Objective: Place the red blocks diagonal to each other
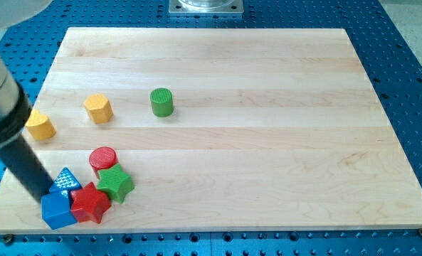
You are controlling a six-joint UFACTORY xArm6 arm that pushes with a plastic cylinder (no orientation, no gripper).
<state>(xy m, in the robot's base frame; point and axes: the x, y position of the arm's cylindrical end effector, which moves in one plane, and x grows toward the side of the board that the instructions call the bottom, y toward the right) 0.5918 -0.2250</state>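
Note:
A red cylinder (102, 159) stands at the view's lower left on the wooden board (267, 142). A red star block (90, 203) lies just below and slightly left of it, near the board's bottom edge. A green star block (115, 183) sits between them on the right, touching both. A blue cube (57, 210) touches the red star's left side, and a blue triangular block (67, 179) sits above the cube. My rod comes down from the view's upper left; my tip (45, 195) is at the blue cube's upper left, beside the blue triangle.
A green cylinder (161, 102) stands at the upper middle left. An orange block (97, 108) lies to its left, and a yellow-orange block (40, 125) is near the board's left edge, partly behind the rod. Blue perforated table surrounds the board.

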